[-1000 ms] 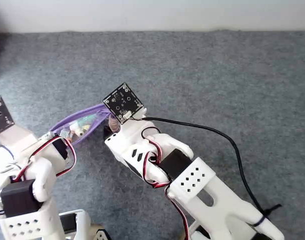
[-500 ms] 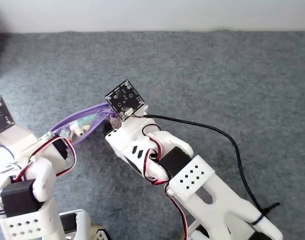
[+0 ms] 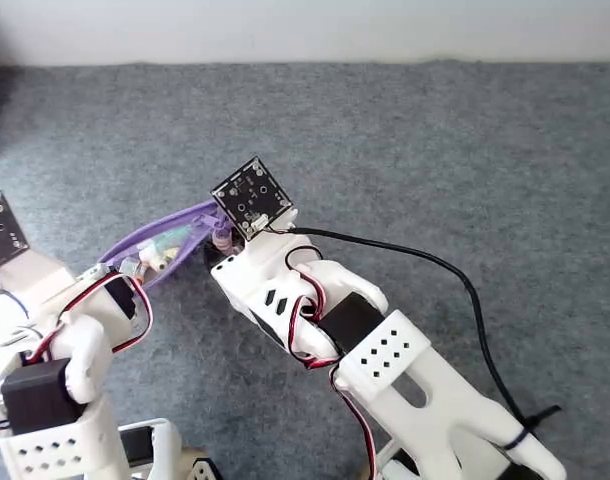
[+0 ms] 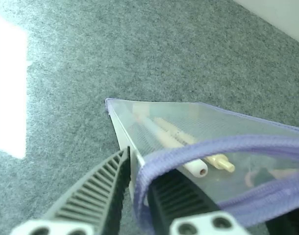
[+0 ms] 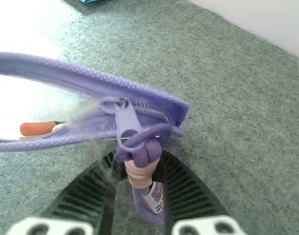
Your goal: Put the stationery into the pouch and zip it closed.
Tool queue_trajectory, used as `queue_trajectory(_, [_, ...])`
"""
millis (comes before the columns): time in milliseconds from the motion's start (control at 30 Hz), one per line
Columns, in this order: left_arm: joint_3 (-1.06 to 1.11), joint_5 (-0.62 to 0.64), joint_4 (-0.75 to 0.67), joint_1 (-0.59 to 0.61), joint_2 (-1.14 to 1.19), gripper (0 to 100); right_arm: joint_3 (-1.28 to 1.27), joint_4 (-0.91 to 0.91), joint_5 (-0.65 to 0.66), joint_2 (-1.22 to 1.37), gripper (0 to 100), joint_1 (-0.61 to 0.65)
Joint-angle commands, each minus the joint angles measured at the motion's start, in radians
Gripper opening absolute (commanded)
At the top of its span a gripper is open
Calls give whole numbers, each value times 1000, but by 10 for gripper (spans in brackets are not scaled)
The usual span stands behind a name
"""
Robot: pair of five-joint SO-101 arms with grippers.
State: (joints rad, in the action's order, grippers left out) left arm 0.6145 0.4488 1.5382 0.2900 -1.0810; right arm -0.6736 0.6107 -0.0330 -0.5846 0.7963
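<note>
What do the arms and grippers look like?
Left arm and right arm: white shells, black servos, red-black wire loops, perforated brackets. Square black camera board on each wrist; a black cable trails from the right one. Left gripper and right gripper: black ribbed fingers, white bases.

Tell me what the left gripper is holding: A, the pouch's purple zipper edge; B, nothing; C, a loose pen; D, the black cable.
A: the left gripper pinches the purple zipper edge of the pouch, with the pens lying inside it.
</note>
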Motion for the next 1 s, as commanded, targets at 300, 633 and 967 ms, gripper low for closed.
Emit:
queue_trajectory(300, [-50,6,-12,8,5,39,18,182,71,-150,8,-13])
queue_trajectory(633, [-206,11,52,-72,5,387,21,231,75,-248,8,-68])
queue_trajectory(967, [-449,3,218,-269,-18,387,48,117,115,-225,8,-125])
